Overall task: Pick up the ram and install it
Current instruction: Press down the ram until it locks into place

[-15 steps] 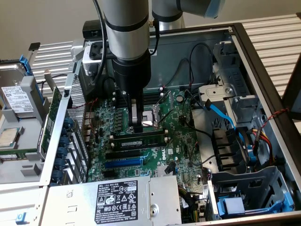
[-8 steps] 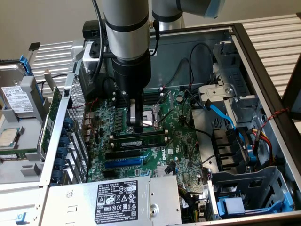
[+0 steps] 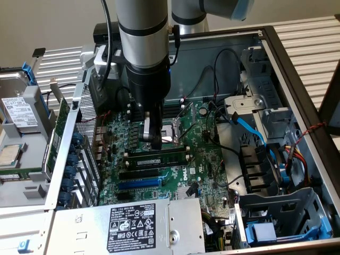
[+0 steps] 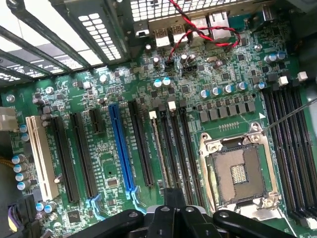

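Arm [image 3: 142, 32]: silver-grey cylindrical tube, upper centre of frame, dark band near its top, black wrist section below. Light-blue joint cap at upper right. Black cable [image 3: 108, 32] alongside. Hand [image 3: 154, 139]: black body, silver-and-black fingers.

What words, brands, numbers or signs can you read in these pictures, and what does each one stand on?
"DELL": white print on the green motherboard, near the blue slot.
"DELL": top of the black label on the grey power supply box; its small print and signs are too small to read.
White label on the hard drive: too blurred to read.
Motherboard print in the wrist view: too small to read.
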You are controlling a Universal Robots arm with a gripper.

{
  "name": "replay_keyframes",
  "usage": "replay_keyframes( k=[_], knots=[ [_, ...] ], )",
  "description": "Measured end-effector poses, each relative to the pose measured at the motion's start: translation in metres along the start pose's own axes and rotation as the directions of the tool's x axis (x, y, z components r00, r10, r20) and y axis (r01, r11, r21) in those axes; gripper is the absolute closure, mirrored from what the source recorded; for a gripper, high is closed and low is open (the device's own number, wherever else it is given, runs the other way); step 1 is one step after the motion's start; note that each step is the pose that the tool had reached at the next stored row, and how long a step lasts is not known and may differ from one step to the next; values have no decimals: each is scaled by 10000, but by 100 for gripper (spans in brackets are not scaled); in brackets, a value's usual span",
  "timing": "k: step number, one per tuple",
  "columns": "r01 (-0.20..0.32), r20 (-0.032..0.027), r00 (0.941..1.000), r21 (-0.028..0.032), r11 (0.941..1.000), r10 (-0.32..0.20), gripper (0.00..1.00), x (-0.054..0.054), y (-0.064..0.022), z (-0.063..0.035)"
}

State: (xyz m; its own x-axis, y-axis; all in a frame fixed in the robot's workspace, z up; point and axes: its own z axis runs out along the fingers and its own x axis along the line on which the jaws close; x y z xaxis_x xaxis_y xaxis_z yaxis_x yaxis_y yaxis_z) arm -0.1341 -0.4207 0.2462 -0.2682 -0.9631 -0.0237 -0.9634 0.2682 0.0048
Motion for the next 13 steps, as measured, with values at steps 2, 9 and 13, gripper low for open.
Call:
replay_keyframes(
  k=[2, 9, 13],
  knots=[
    [-321, 2, 9995, 7, 9995, 321, 90, 0, 0, 0],
    [-1340, 11, 9910, 31, 9910, 1340, 90, 0, 0, 0],
    [-1890, 16, 9820, 43, 9820, 1890, 90, 0, 0, 0]
  ],
)
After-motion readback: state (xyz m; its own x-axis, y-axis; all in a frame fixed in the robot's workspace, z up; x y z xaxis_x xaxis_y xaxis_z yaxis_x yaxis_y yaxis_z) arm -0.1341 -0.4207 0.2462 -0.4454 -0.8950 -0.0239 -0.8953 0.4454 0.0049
